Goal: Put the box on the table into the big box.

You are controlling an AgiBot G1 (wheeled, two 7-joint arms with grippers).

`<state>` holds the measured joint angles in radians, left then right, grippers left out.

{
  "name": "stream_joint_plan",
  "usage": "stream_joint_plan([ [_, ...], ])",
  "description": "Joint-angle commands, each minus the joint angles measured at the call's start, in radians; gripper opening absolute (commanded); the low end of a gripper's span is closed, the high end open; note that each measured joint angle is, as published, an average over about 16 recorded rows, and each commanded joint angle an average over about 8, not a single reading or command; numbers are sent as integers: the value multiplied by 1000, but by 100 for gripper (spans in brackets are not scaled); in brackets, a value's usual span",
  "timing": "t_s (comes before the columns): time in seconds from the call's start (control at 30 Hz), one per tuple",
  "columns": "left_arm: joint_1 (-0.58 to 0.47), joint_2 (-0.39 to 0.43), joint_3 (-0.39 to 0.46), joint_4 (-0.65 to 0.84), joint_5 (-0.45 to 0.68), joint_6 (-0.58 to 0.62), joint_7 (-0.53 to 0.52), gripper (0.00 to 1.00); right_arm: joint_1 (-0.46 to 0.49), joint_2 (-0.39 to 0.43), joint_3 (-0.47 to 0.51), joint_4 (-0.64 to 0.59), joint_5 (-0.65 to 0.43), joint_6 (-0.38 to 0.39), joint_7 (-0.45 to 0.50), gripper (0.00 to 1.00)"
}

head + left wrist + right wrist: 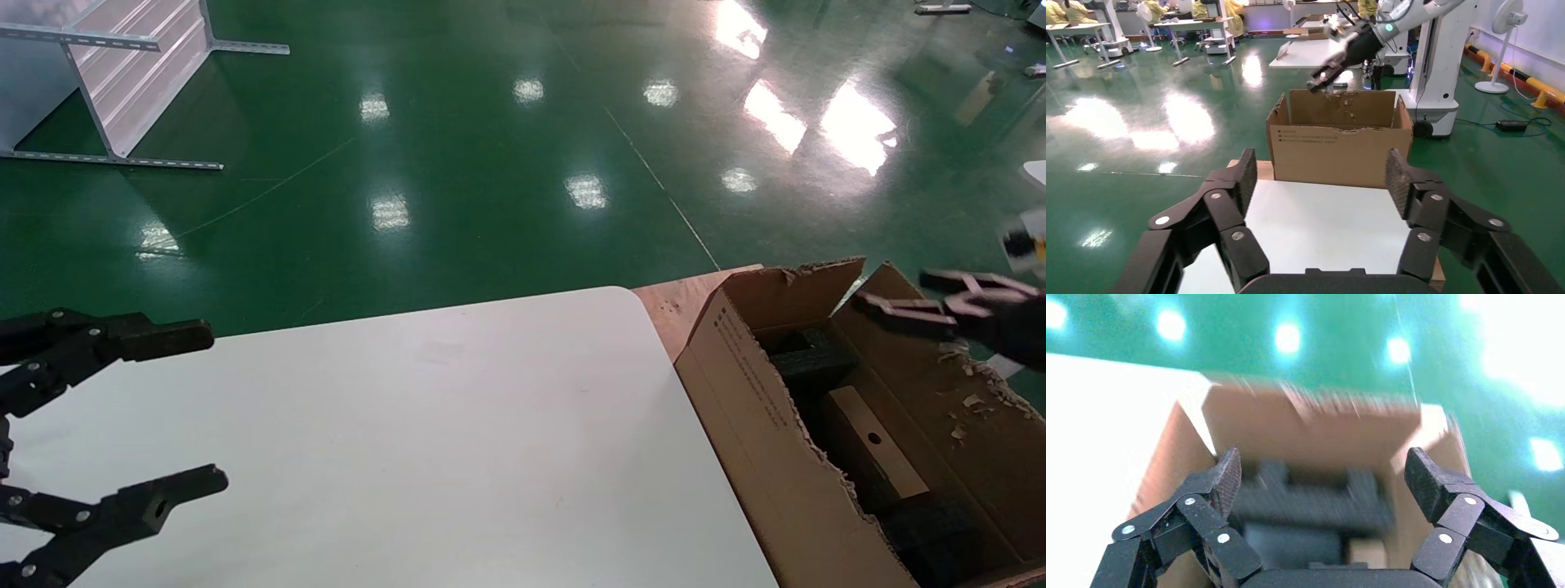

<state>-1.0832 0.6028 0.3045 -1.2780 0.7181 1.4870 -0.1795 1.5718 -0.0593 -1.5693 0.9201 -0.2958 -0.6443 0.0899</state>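
The small flat brown box (pixel 873 452) lies inside the large torn brown cardboard carton (pixel 768 425); the right gripper (pixel 932 300) hovers spread over the carton's far edge, and the left gripper (pixel 184 412) gapes empty over the white table (pixel 458 441).

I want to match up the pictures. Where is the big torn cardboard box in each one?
Head view: the large brown corrugated cardboard carton with ragged flaps sits at lower right, beside the white table.
Left wrist view: it stands centre, beyond the table's far edge.
Right wrist view: it fills the middle, seen from above, between the open right claw fingers.
Shared landmark: the black foam blocks inside, seen in the head and right wrist views.
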Motion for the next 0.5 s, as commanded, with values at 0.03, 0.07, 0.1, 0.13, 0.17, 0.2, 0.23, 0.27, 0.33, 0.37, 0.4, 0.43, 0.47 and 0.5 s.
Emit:
stream_joint_plan([
  [0.03, 0, 0, 0, 0, 0, 0, 0, 100, 25, -5, 23, 27, -1, -7, -15, 100],
  [0.07, 0, 0, 0, 0, 0, 0, 0, 100, 34, -7, 31, 39, -2, -6, -22, 100],
  [0.1, 0, 0, 0, 0, 0, 0, 0, 100, 42, -9, 38, 52, -3, -4, -29, 100],
  [0.13, 0, 0, 0, 0, 0, 0, 0, 100, 50, -12, 46, 64, -3, 0, -37, 100],
  [0.17, 0, 0, 0, 0, 0, 0, 0, 100, 57, -14, 52, 74, -4, 4, -44, 100],
  [0.2, 0, 0, 0, 0, 0, 0, 0, 100, 62, -16, 57, 82, -4, 7, -50, 100],
  [0.23, 0, 0, 0, 0, 0, 0, 0, 100, 69, -19, 65, 93, -4, 12, -60, 100],
  [0.27, 0, 0, 0, 0, 0, 0, 0, 100, 76, -23, 72, 102, -3, 19, -70, 100],
  [0.33, 0, 0, 0, 0, 0, 0, 0, 100, 87, -29, 85, 117, -2, 30, -84, 100],
  [0.37, 0, 0, 0, 0, 0, 0, 0, 100, 91, -32, 89, 121, -1, 34, -89, 100],
  [0.4, 0, 0, 0, 0, 0, 0, 0, 100, 94, -33, 92, 125, -1, 36, -91, 100],
  [0.43, 0, 0, 0, 0, 0, 0, 0, 100, 97, -35, 95, 128, -1, 39, -94, 100],
  [0.47, 0, 0, 0, 1, 0, 0, 0, 100, 100, -36, 99, 132, -1, 42, -98, 100],
  [0.5, 0, 0, 0, 1, 0, 0, 0, 100, 100, -36, 99, 131, 0, 43, -96, 100],
])
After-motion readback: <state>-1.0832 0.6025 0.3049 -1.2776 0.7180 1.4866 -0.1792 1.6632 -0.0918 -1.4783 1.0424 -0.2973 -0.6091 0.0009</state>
